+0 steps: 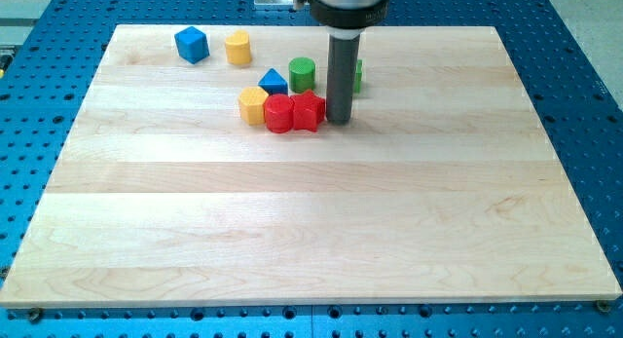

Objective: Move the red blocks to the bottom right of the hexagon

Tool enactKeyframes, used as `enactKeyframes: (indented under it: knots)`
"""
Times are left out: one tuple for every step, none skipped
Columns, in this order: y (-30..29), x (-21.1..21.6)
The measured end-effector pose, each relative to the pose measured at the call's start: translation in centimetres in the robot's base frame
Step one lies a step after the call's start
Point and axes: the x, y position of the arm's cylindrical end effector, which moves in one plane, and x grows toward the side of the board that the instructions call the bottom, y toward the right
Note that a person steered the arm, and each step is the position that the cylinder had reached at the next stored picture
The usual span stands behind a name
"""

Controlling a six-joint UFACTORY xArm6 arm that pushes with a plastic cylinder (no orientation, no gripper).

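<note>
Red blocks sit side by side, touching: a red round block (pixel 278 114) just right of the yellow hexagon (pixel 253 105), and a red star-like block (pixel 308 112) touching it on the far side from the hexagon. Both lie level with the hexagon or slightly below it, not yet clearly at its bottom right. No pincer on this rig, so nothing released or clenched; I only have the rod. My tip (pixel 339 121) rests on the wooden board (pixel 292 231), touching or just beside the star-like block, on its side away from the hexagon. Step in hand, I judge: nudging the red pair into place. Next move calls for getting the tip above them and pushing downward, without shoving the hexagon. A blue triangle (pixel 274 82) and green cylinder (pixel 302 74) sit just above the hexagon's right; another green block (pixel 357 75), mostly hidden behind the rod, shape unclear. A blue cube (pixel 192 44) and yellow cylinder (pixel 238 48) lie well up-left of the hexagon.
</note>
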Motion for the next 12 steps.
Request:
enactKeyframes:
  knots:
    - [-0.8, -1.8]
    - [-4.0, -1.3]
    - [-6.5, -0.6]
    - [-5.9, 0.2]
    - [-4.9, 2.6]
    - [-3.1, 7.4]
    - [-2.9, 12.2]
    - [-7.5, 13.0]
    - [-10.2, 11.4]
    - [-8.8, 11.0]
    - [-12.2, 11.8]
    - [-11.1, 7.1]
